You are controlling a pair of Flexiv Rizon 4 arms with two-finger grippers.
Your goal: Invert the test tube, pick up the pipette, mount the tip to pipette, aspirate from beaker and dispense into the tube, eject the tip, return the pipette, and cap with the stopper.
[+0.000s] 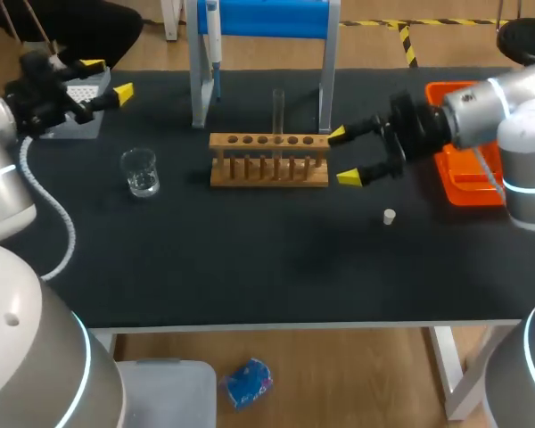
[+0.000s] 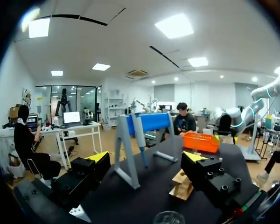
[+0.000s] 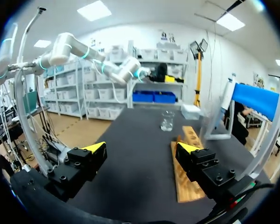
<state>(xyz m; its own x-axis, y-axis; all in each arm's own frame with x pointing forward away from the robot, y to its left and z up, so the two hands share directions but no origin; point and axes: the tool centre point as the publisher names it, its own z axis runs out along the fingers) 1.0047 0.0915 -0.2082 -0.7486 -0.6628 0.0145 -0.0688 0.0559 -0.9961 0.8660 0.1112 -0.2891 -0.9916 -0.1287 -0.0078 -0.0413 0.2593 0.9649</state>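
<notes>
Test tube (image 1: 278,111): clear, upright in a middle hole of the wooden rack (image 1: 269,169).
Pipette (image 1: 213,40): white and blue, hanging tip-down on the blue stand (image 1: 263,18) behind the rack.
Beaker (image 1: 140,172): clear glass, upright, left of the rack, apart from it.
Stopper (image 1: 389,217): small, white, on the black mat right of the rack and nearer the front.

- A black table (image 1: 250,267) fills the middle of the room, its top dark and matte from edge to edge.
- A wooden rack (image 1: 268,160) stands about mid-table, long side towards me, with a row of round holes along its top bar.
- Just behind the rack, near the far edge, a stand (image 1: 267,18) rises on two grey legs with a bright blue panel across the top.
- An orange tray (image 1: 468,183) lies flat by the right edge, apart from the rack.
- A grey box (image 1: 82,127) with a pale perforated top sits at the far left corner.
</notes>
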